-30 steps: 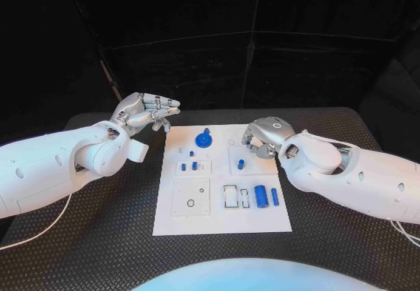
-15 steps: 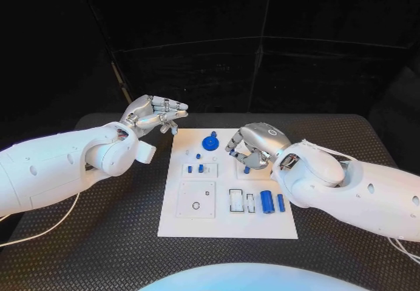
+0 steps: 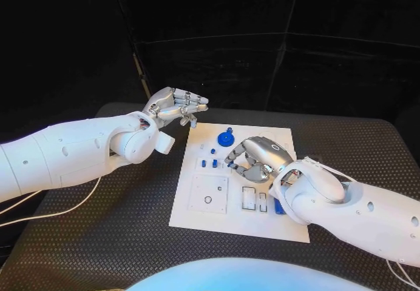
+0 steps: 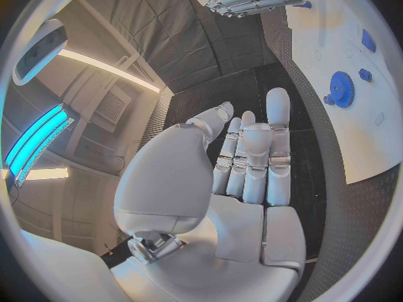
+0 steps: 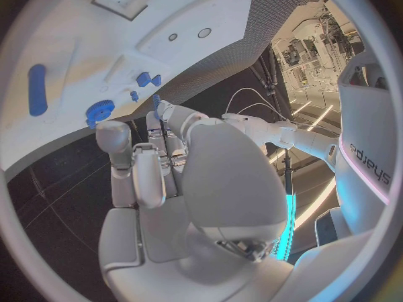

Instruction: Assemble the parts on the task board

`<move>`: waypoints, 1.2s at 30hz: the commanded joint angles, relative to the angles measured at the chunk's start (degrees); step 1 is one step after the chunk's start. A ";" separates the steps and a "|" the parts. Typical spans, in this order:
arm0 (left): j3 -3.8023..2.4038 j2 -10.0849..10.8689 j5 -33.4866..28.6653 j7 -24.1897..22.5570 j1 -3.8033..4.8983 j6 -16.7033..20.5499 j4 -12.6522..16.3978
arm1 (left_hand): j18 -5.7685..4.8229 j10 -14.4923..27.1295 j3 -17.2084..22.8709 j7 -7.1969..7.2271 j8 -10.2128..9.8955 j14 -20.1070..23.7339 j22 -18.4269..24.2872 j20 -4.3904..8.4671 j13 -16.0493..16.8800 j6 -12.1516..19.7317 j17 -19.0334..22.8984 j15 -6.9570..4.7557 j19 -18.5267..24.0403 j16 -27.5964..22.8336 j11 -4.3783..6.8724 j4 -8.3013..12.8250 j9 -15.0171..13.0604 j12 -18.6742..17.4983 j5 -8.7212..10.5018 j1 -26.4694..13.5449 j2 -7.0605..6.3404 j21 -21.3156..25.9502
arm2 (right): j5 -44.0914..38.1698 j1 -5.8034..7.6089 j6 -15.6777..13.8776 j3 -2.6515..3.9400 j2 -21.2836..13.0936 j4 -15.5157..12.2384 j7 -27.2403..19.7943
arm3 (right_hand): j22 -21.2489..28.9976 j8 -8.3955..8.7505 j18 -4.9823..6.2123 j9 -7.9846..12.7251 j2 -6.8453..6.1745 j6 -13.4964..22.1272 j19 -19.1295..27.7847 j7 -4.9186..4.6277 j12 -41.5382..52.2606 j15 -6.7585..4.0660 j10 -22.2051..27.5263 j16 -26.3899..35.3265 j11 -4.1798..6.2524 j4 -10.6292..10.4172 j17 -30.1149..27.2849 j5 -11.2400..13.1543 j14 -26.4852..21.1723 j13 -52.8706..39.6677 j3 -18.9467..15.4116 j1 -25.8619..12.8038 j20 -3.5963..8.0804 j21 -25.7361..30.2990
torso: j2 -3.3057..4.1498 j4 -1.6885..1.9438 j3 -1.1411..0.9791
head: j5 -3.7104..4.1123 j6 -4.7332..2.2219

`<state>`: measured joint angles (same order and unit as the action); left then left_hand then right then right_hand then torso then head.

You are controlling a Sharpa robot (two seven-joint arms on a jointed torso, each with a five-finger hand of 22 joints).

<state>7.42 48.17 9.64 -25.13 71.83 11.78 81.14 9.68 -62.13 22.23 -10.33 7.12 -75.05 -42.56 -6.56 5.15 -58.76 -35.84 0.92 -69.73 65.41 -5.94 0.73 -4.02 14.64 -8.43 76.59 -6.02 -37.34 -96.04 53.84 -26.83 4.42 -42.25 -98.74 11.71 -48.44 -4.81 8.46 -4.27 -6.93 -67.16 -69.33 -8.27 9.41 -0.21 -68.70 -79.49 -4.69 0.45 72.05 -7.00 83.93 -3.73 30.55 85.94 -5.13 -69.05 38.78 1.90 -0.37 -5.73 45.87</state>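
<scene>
The white task board [image 3: 197, 218] lies in the middle of the table. A blue gear [image 3: 227, 139] stands near its far edge, with small blue pieces [image 3: 209, 162] just in front of it. My right hand [image 3: 255, 160] hangs over the board's middle with its fingers curled and a small blue piece held at their tips. It hides the recess beneath it. In the right wrist view, its fingertips [image 5: 168, 112] are on the small blue piece [image 5: 156, 99]. My left hand [image 3: 178, 107] is raised beside the board's far left corner, loosely cupped and empty.
A square plate with a small ring [image 3: 208, 194] sits on the board's near left. Narrow slots [image 3: 255, 199] lie beside it. A blue cylinder [image 3: 278, 207] shows past my right forearm. Black matting [image 3: 105, 242] surrounds the board.
The camera has shifted. My right hand has moved from the board's right edge in over its middle, covering the blue piece in the square recess. My left hand holds its raised pose.
</scene>
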 commanded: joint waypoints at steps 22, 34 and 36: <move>-0.07 -0.79 -0.30 -0.69 0.13 -0.59 -0.29 | 0.76 0.34 -0.34 -0.07 0.25 0.26 0.05 -0.10 0.05 0.42 0.07 0.08 0.42 -0.27 -0.14 -0.01 0.03 0.27 0.23 -0.03 0.67 0.26 | -1.67 -3.17 5.48 -0.32 4.64 3.73 -1.21 | 0.19 0.46 -0.61 0.09 -0.21 -0.20 0.26 -0.13 -0.35 -0.33 -0.87 -0.26 0.40 0.36 0.02 -0.20 2.74 -0.10 0.09 -0.69 -0.16 -0.18 | -0.17 -0.11 -0.04 | -2.73 2.40; -0.07 -0.88 -0.30 -0.64 0.14 -0.63 -0.43 | 0.76 0.43 -0.42 -0.07 0.29 0.28 0.09 -0.11 0.07 0.50 0.10 0.09 0.41 -0.27 -0.15 0.00 0.03 0.36 0.23 -0.02 0.68 0.31 | -1.92 -3.49 7.05 -1.63 5.05 4.52 -1.30 | 0.18 0.54 -0.60 0.11 -0.22 -0.12 0.30 -0.16 -0.43 -0.31 -0.79 -0.26 0.37 0.39 0.02 -0.21 2.74 -0.09 0.06 -0.87 -0.19 -0.19 | -0.11 -0.16 -0.08 | -3.17 3.03; -0.07 -0.90 -0.30 -0.63 0.14 -0.65 -0.44 | 0.76 0.43 -0.42 -0.07 0.29 0.28 0.09 -0.11 0.07 0.50 0.10 0.09 0.41 -0.27 -0.15 0.00 0.03 0.36 0.23 -0.02 0.68 0.31 | -1.97 -3.64 7.14 -1.67 5.12 4.62 -1.34 | 0.18 0.54 -0.60 0.11 -0.22 -0.12 0.30 -0.16 -0.43 -0.31 -0.79 -0.26 0.37 0.39 0.02 -0.21 2.74 -0.09 0.06 -0.87 -0.19 -0.19 | -0.11 -0.15 -0.08 | -3.21 3.11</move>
<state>7.40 47.35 9.62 -25.19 71.86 11.70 80.67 9.68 -62.13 22.23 -10.34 7.12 -75.05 -42.53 -6.56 5.14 -58.76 -35.79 0.92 -69.73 65.41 -5.94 0.73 -4.02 14.64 -8.43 76.59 -6.02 -37.34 -97.47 50.19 -20.78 2.75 -37.20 -94.07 10.92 -48.31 -4.60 8.46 -4.20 -7.24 -67.16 -69.32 -8.27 8.86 -0.21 -68.69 -79.49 -4.69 0.59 72.10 -6.85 83.93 -3.77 30.69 85.63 -5.13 -69.05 38.64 1.75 -0.44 -8.92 48.93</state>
